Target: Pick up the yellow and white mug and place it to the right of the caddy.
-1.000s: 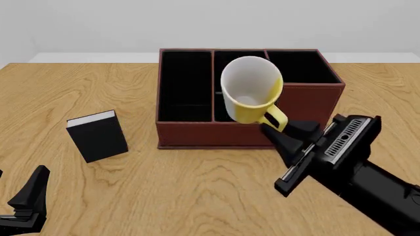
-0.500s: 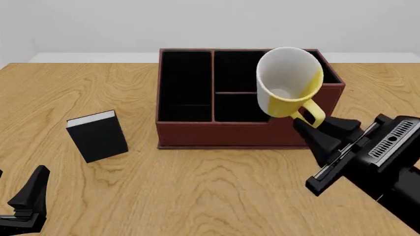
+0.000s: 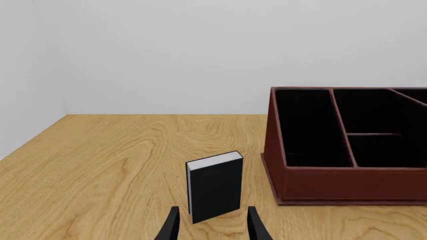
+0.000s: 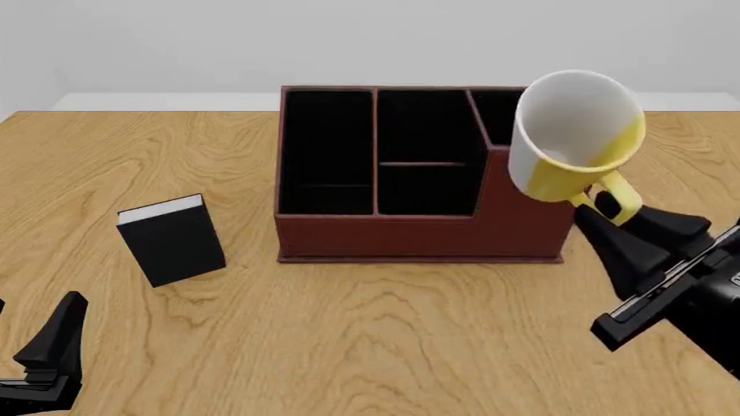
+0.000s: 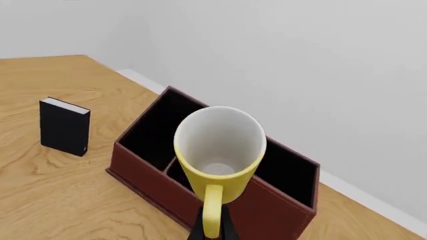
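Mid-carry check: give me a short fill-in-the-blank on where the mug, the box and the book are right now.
1. The right gripper holds the small yellow and white ceramic mug by its ____.
2. The mug's opening shows a ____ inside.
3. The small black book stands on the wooden table to the ____ of the large reddish-brown rectangular caddy in the front view.
4. The left gripper has its jaws ____.

Missing words: handle; white; left; open

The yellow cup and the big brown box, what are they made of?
The yellow cup looks like glazed ceramic: smooth, slightly shiny white and yellow outside, plain white inside, with a thick rim and a solid loop handle that the right hand holds. The big brown box looks like leather or imitation leather: matte reddish-brown walls with a raised base edge and a black lining. It's a render, so both are guesses.
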Controlling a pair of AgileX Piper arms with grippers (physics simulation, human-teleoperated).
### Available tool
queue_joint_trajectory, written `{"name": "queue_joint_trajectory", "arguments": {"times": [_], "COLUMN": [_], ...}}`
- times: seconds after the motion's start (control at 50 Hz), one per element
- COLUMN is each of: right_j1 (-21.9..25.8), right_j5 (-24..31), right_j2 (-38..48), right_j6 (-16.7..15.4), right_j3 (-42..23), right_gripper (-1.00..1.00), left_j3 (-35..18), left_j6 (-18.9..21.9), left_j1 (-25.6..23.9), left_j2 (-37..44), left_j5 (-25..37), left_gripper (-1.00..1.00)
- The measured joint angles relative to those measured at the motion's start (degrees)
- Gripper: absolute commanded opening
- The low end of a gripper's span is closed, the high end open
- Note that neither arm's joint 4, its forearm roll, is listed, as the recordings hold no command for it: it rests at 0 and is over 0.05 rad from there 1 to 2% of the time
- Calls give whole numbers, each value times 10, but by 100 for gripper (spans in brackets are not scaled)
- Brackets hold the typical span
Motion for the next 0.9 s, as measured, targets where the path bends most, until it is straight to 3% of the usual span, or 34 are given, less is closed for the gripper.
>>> {"name": "queue_joint_trajectory", "arguments": {"times": [0.9], "right_j1": [-133], "right_j5": [117], "right_j2": [-133], "right_j6": [20], "right_j3": [-12], "right_gripper": [-100], "left_j3": [0], "left_j6": [0], "left_j1": [0], "left_j2": [0], "left_j5": [0], "left_gripper": [100]}}
